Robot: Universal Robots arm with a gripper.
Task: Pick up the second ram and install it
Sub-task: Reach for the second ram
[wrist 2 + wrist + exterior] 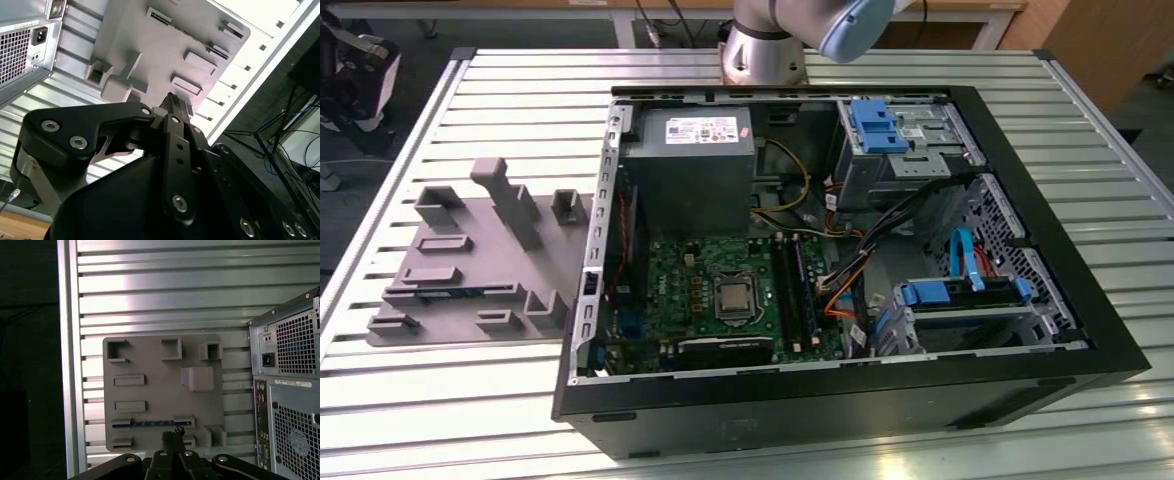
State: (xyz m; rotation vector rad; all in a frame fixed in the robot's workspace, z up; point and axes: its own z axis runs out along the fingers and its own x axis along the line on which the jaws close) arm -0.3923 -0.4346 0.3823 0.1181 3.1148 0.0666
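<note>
1. The second ram [150,423] is seen in the first wrist view as a thin blue strip. It is kept on the gray tray [150,390], between two small holders. The tray is laid on the ribbed table [150,295], beside the computer case [295,390].
2. The gripper [173,433] is held high above the tray, well above the ram, and the ram is not touched. The jaws are pressed together and nothing is held in them.
3. The step in hand is judged to be the reach for the ram, which has not been picked up yet.
4. The jaws should be opened before the tray is neared, because the stick could be knocked by closed jaws.
5. The stick is long and thin, so it is best gripped at its middle, across its flat sides. That way it will not be tipped.
6. It should be lifted straight up out of the holders, because it could be jammed or bent by a sideways pull.
7. The black slots [790,285] on the green board [707,280] look narrow, so the stick should be held very straight.
</note>
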